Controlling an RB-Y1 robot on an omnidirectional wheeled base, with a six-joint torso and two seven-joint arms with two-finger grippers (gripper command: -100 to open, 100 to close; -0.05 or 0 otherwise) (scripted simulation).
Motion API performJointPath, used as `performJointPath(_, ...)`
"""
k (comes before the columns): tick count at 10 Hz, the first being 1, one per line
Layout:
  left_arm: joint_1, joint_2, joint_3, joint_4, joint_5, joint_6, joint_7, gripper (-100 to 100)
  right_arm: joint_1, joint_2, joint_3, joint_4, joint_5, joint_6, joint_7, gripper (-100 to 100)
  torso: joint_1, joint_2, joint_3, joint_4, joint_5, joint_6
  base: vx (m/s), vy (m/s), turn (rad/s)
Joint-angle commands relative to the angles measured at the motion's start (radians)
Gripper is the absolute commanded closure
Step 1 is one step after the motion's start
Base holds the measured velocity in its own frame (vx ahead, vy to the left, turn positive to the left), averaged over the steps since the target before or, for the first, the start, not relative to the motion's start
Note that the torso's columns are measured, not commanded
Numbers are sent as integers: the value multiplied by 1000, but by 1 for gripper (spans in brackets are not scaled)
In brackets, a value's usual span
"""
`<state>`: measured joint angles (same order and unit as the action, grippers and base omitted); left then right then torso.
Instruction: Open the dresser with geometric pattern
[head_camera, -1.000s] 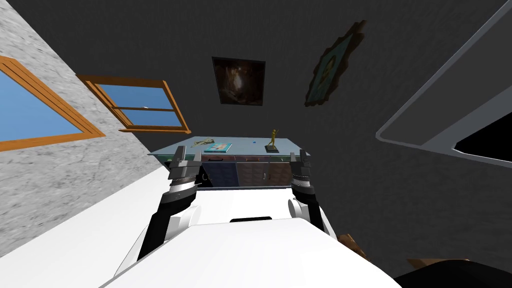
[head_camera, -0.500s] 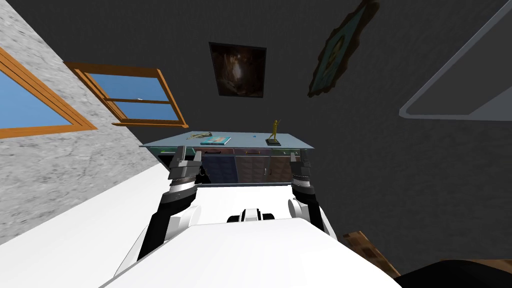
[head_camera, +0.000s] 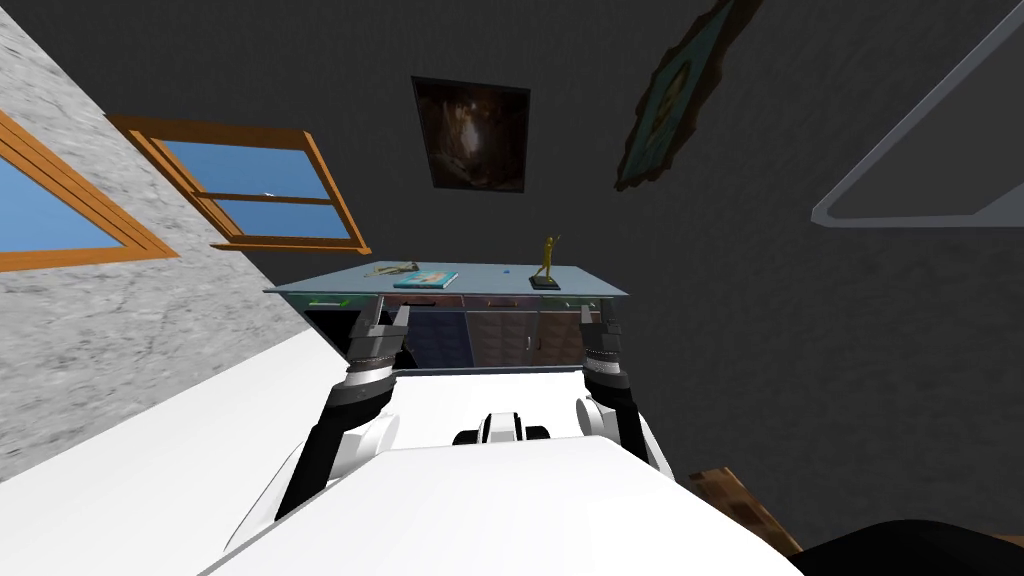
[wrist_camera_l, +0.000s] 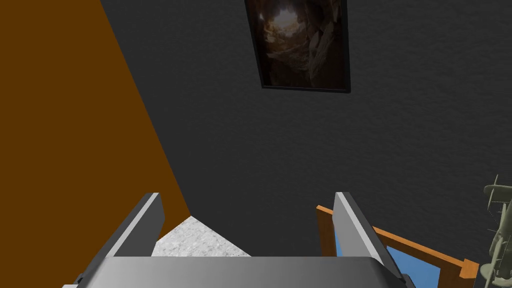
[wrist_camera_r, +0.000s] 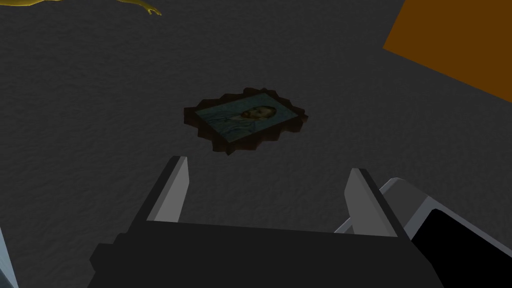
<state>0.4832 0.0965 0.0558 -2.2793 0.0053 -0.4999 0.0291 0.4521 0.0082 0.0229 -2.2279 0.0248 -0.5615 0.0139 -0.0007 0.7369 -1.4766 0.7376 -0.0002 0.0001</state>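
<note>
Left gripper and right gripper cover front ends of the dresser, whose handles show too small.

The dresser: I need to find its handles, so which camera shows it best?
The head view: the dresser shows its top and patterned front there. The wrist cameras aim above it at the dark wall; the right wrist one catches just a tip of the gold figurine standing on it.

Low dresser against the dark wall — pale top, patterned front (blue and brown panels)
</note>
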Motion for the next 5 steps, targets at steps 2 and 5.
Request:
performJointPath(2, -8, 37, 1, 80, -3, -62, -7, -100, 0, 0, 0, 0, 0, 0, 0, 0, 1, 1, 1, 0, 0, 0, 65, -63, -22)
performJointPath(5, -15, 53, 1, 160, -7, -124, -15, -100, 0, 0, 0, 0, 0, 0, 0, 0, 0, 0, 0, 0, 0, 0, 90, -74, -22)
